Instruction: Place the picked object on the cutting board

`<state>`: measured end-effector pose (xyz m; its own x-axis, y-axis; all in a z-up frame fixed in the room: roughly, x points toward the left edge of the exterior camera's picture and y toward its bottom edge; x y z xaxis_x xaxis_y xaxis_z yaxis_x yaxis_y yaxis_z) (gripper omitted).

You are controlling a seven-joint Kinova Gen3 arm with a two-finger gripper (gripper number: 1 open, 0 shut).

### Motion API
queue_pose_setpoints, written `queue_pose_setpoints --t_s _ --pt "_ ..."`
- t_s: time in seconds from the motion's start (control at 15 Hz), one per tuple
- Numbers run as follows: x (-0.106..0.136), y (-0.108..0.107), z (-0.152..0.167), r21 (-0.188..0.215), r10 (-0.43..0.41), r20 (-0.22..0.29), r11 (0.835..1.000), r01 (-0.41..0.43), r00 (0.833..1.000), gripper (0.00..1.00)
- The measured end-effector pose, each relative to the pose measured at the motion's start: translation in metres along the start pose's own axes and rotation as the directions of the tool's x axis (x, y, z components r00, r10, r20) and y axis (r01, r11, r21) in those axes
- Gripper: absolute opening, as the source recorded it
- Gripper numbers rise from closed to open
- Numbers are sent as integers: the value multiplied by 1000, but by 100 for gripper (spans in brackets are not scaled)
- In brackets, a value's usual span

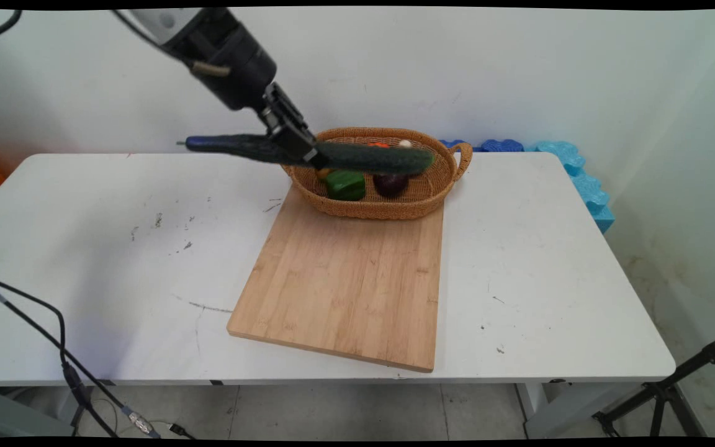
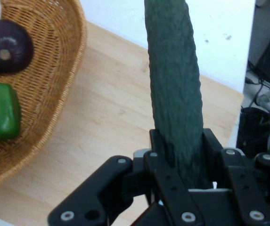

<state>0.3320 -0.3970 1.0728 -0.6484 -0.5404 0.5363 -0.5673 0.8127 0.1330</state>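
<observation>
My black gripper point(image 1: 300, 148) is shut on a long dark green cucumber point(image 1: 370, 158), held level in the air over the left rim of the woven basket point(image 1: 438, 186). In the hand view the cucumber point(image 2: 175, 84) runs up from between my fingers point(image 2: 159, 143), above the wooden cutting board point(image 2: 111, 113). Inside the basket point(image 2: 54, 84) lie a green pepper point(image 1: 345, 184) and a dark purple onion point(image 1: 390, 184); both show again in the hand view, the pepper point(image 2: 0, 117) and the onion point(image 2: 6, 51). Small orange and white items point(image 1: 388, 144) at the basket's back are mostly hidden.
The bamboo cutting board point(image 1: 345, 285) lies in the table's middle, with the basket resting on its far end. Blue foam pieces point(image 1: 575, 171) sit along the wall at the back right. Black cables point(image 1: 59, 347) hang at the table's front left. A tripod leg point(image 1: 674, 385) stands at lower right.
</observation>
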Motion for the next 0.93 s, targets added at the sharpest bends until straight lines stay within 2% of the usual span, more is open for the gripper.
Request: queue_pose_setpoints --t_s 0.27,0.47,0.93 --pt "-35 0 16 -33 64 0 997 -64 998 0" --pt "-56 0 40 -69 104 -2 992 -104 995 0" --pt "-85 -1 87 -120 148 -6 982 -148 989 0"
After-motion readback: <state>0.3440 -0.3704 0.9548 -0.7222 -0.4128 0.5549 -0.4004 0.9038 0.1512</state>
